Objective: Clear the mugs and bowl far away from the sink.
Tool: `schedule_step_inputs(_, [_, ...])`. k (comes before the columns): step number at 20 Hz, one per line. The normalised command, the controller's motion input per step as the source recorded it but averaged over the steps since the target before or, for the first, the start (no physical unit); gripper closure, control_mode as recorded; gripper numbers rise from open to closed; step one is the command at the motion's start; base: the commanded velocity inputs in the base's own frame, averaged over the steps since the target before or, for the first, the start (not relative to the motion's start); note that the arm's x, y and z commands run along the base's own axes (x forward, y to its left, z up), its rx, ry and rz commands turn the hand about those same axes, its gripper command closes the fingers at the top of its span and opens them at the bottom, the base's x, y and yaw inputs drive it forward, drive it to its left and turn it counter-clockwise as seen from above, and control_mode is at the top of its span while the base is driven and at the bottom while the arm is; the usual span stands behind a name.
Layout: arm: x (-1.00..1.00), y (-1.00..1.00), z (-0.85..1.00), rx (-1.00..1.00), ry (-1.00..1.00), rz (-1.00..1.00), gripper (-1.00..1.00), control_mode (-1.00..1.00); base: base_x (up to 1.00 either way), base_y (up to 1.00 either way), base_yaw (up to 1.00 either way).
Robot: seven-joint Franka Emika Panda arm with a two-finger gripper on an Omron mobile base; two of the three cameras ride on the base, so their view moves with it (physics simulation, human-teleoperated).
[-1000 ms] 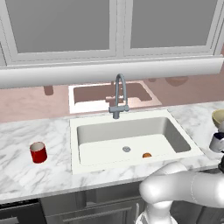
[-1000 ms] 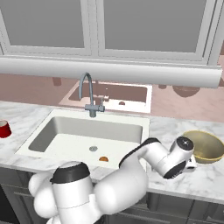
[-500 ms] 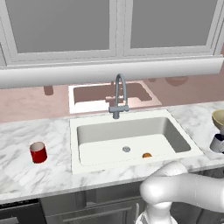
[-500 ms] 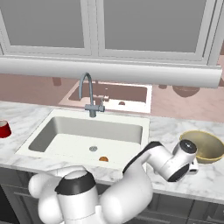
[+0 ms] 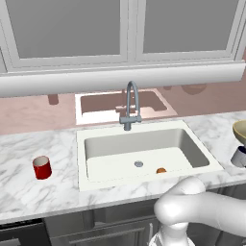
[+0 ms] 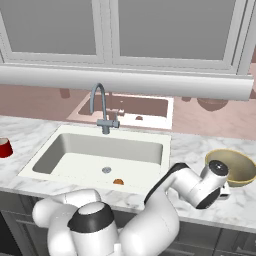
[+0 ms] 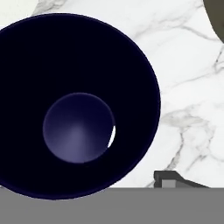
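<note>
The two-finger gripper is down beside the white-grey mug with the dark navy inside; jaw spacing cannot be determined. Left to right: glossy red mug, white rectangular sink, navy-lined mug, wide tan-yellow bowl.

**Colours on the kitchen tabletop**

White marble tabletop with grey veins. White sink, grey faucet. Glossy red mug. White-grey mug, dark navy inside. Tan-yellow bowl. Small orange thing. Pinkish backsplash.
</note>
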Motion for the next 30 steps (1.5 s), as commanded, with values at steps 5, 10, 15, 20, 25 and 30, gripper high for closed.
schedule_step_inputs(5, [0.01,0.00,-0.25,0.00,0.03,0.00,1.00,-1.00,0.00,0.00,0.00])
schedule_step_inputs(10, [0.02,0.03,-0.21,0.00,0.08,0.00,1.00,-1.00,0.00,0.00,0.00])
schedule_step_inputs(15, [0.00,0.00,-0.02,0.00,0.01,0.00,1.00,-1.00,0.00,0.00,0.00])
schedule_step_inputs(20, [-0.02,0.00,0.00,0.00,-0.01,0.00,1.00,-1.00,0.00,0.00,0.00])
schedule_step_inputs(25, [-0.23,0.06,0.04,0.00,-0.13,0.00,1.00,-1.00,0.00,0.00,0.00])
schedule_step_inputs(30, [-0.51,0.18,0.50,-0.05,-0.30,0.05,1.00,-1.00,0.00,0.00,0.00])
